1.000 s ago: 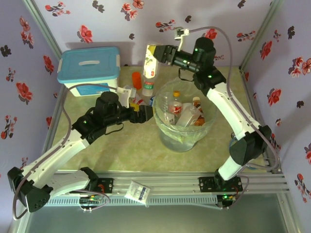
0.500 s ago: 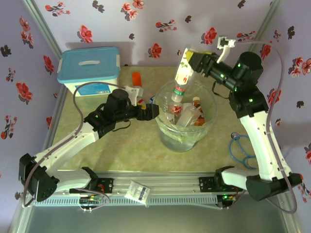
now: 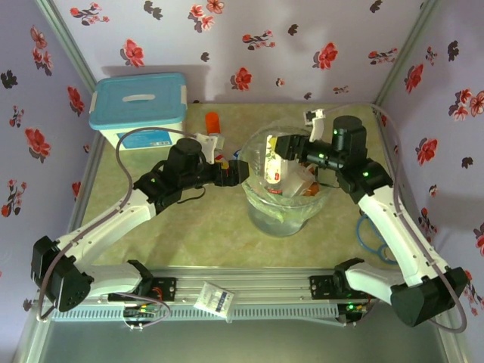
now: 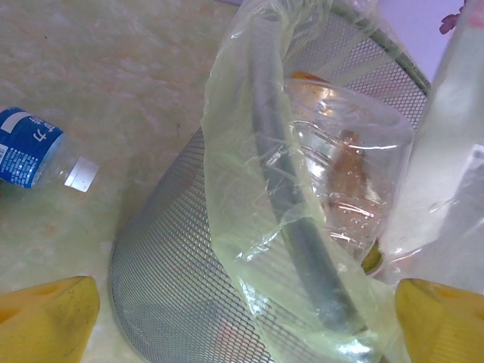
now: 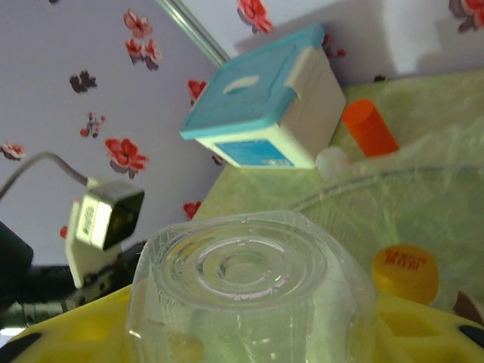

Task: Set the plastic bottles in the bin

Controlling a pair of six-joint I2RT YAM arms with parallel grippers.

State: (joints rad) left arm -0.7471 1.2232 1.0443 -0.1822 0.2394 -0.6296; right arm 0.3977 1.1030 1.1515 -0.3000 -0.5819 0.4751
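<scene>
Your right gripper (image 3: 281,150) is pinching a clear plastic bottle (image 3: 272,169), its yellow fingers (image 5: 423,327) pressed against the sides near the base. In the right wrist view that ribbed round base (image 5: 246,276) faces the camera. The held bottle hangs over the mouth of the round grey mesh bin (image 3: 281,218), with its lower end inside the rim. The bin is lined with a pale green plastic bag (image 4: 249,197), and several other bottles (image 3: 306,185) already lie inside it, one topped with a yellow cap (image 5: 405,269).

Your left gripper (image 3: 240,171) is spread wide with nothing between its yellow fingertips (image 4: 49,318). It sits just beside the bin's left wall, pointing at the mesh. A small bottle with a blue label (image 4: 30,147) lies on its side on the pale green table (image 3: 212,227) near that gripper, outside the bin.

Further back, a short orange cylinder (image 3: 212,121) stands on the table, and a white box with a blue lid (image 3: 138,110) sits in the far left corner.
</scene>
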